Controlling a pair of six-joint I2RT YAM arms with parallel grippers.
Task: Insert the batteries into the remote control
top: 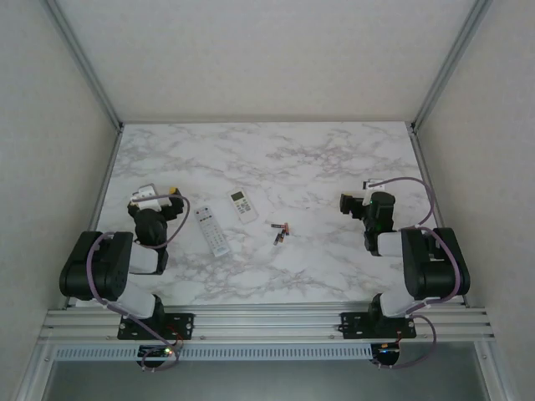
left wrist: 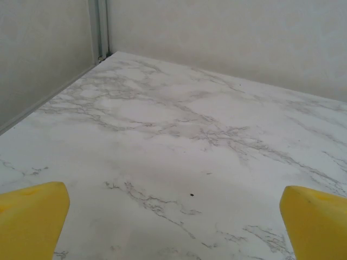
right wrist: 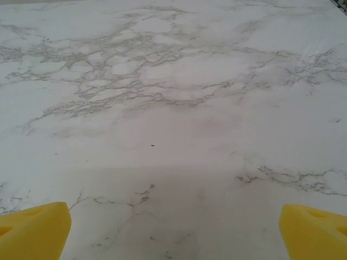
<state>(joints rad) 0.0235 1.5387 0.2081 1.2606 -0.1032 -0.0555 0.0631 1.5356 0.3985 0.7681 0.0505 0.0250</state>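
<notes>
The left gripper hangs over the left side of the marble table, fingers spread wide and empty, apparently parked clear of the work. The long remote lies flat just right of it, with the short remote nearby and farther back. The batteries lie loose right of both remotes, none loaded yet. The right gripper, also spread and empty, sits well right of the batteries and is probably the handier one for picking them
</notes>
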